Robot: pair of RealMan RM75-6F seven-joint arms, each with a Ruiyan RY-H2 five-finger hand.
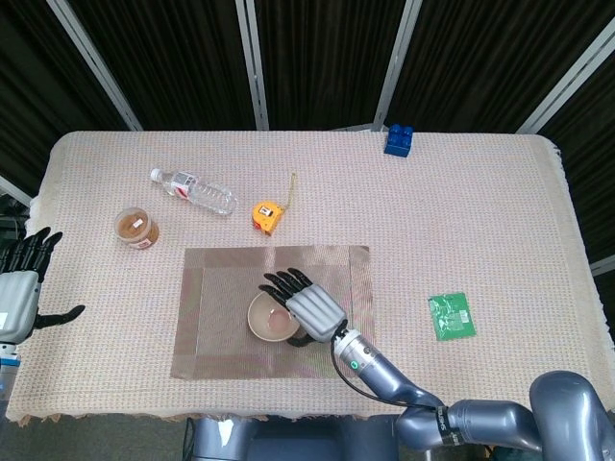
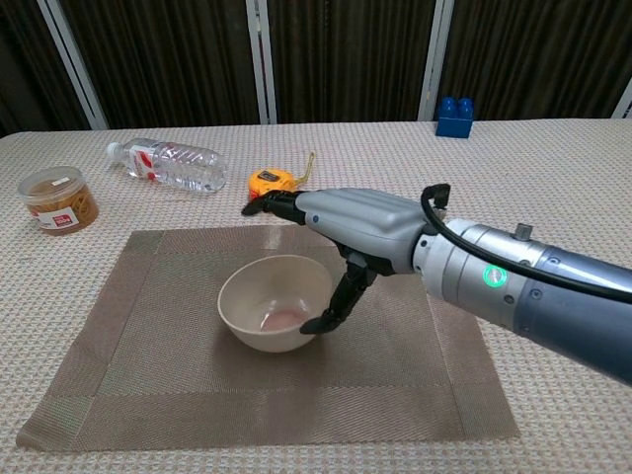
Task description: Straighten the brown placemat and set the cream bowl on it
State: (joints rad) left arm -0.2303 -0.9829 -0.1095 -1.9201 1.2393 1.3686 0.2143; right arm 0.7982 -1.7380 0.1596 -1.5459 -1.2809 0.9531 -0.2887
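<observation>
One cream bowl sits upright on our brown placemat near the surface's front edge, our right hand above its rim, fingers spread, thumb touching its side.

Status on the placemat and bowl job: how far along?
Nearly done. Brown placemat lies flat and square to the table edge. Cream bowl sits upright on it near the middle. Right hand is beside the bowl, one finger at its rim. Left: let go and retract. Left hand idle off-table.

Cloth-covered table, brown placemat, bottle, jar, tape measure
</observation>
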